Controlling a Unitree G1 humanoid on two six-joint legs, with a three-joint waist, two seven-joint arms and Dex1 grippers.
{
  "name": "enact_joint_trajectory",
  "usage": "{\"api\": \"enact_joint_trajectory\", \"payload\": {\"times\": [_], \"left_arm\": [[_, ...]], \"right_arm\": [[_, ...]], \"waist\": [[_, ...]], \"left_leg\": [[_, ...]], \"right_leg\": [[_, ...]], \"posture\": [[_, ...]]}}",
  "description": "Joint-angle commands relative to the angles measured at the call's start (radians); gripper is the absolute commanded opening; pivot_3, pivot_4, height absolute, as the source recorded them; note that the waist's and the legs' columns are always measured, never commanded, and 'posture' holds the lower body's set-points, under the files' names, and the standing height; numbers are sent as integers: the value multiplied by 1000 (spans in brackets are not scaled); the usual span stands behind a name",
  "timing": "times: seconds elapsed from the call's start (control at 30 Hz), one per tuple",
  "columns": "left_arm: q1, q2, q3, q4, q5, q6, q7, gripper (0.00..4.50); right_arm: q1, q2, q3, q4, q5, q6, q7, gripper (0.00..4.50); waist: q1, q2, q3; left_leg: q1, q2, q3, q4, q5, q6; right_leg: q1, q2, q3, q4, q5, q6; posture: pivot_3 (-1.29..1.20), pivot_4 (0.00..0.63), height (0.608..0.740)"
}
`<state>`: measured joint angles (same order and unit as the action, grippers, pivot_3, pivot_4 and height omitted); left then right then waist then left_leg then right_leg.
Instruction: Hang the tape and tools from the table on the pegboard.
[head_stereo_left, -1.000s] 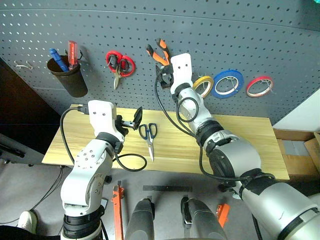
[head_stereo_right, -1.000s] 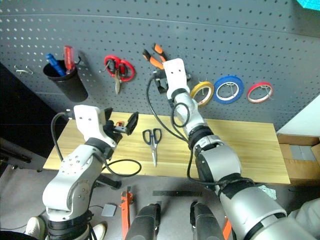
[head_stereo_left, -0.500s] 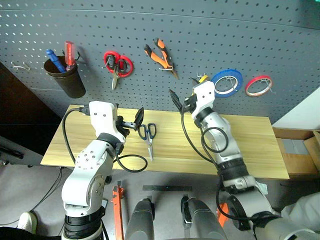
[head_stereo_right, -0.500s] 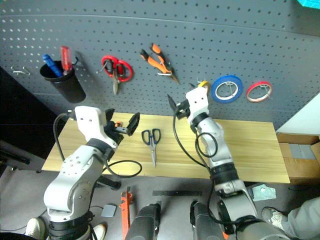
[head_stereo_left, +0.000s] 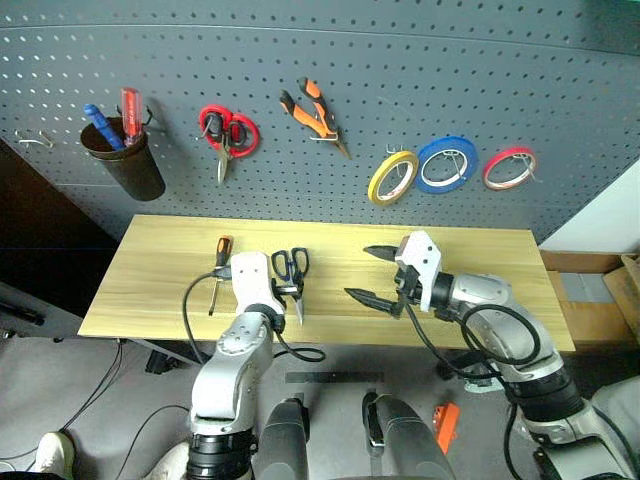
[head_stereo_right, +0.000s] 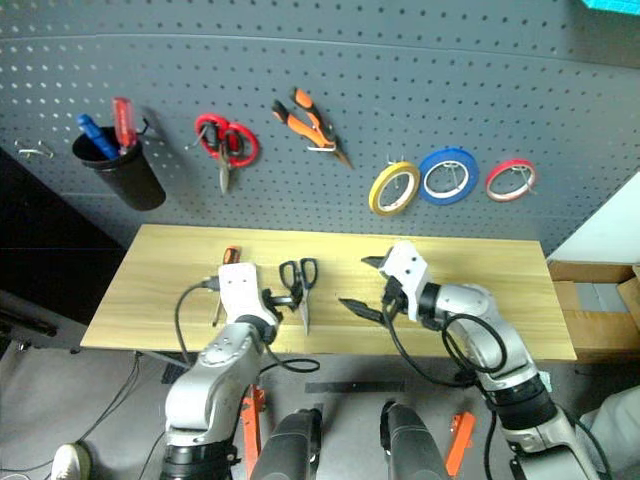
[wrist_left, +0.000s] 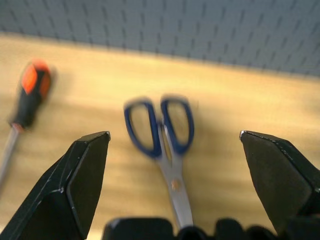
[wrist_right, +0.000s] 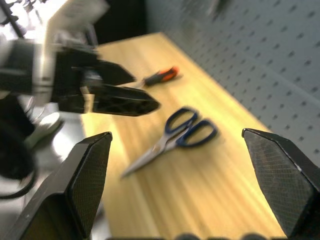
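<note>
The blue-handled scissors (head_stereo_left: 292, 268) lie on the table (head_stereo_left: 480, 260), blades toward me. My left gripper (wrist_left: 174, 133) hangs low over them, open, with a finger on either side of the handles. The orange-and-black screwdriver (head_stereo_left: 218, 262) lies just left of it. My right gripper (head_stereo_left: 356, 271) hovers over the middle of the table, open and empty, pointing left toward the scissors (wrist_right: 187, 129). The yellow tape (head_stereo_left: 392, 177) and the orange-handled pliers (head_stereo_left: 314, 113) hang on the pegboard (head_stereo_left: 520, 80).
The board also holds a black cup (head_stereo_left: 125, 160) with a blue and a red screwdriver, red scissors (head_stereo_left: 225, 135), a blue ring (head_stereo_left: 447, 165) and a red ring (head_stereo_left: 508, 168). Cardboard boxes (head_stereo_left: 600, 300) stand past the table's right end.
My right arm has drawn back from the pliers on the pegboard and sunk partway toward the table. My left gripper has dropped down toward the scissors.
</note>
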<state>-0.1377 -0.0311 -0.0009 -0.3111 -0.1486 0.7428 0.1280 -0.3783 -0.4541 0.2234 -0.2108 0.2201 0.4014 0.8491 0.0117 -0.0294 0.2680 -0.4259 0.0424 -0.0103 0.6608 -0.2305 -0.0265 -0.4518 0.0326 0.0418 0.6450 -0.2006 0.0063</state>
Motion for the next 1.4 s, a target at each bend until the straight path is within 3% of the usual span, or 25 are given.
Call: {"api": "enact_joint_trajectory", "payload": {"times": [0.03,0.23,0.53,0.83,1.4], "left_arm": [[-41,-52,-25,115,31,-5,40,4500],[-155,-87,-33,303,67,-27,88,4500],[-259,-129,1,398,91,42,192,4500],[-245,-197,42,386,68,102,243,4500],[-215,-162,84,454,43,116,192,4500]], "right_arm": [[7,-54,0,-2,6,-79,84,4490],[-10,-69,5,-6,33,-77,141,4490],[-51,-88,14,-9,78,-26,226,4490],[-92,-80,27,53,57,-54,253,4490],[-119,-43,29,176,-46,-144,168,4490]], "waist": [[-6,-1,1],[-18,-3,6],[-25,-5,18],[-39,-5,24],[-43,-5,39]], "left_leg": [[0,0,0,0,0,0],[1,0,-1,0,0,0],[1,0,1,0,0,0],[1,0,0,0,0,0],[1,0,1,0,0,0]], "right_leg": [[0,0,0,0,0,0],[0,1,0,1,0,0],[0,1,1,0,0,1],[0,1,1,1,0,2],[0,1,2,1,0,2]], "posture": [[30,282,740],[-2,296,740],[-21,314,740],[-22,323,740],[-35,331,740]]}}
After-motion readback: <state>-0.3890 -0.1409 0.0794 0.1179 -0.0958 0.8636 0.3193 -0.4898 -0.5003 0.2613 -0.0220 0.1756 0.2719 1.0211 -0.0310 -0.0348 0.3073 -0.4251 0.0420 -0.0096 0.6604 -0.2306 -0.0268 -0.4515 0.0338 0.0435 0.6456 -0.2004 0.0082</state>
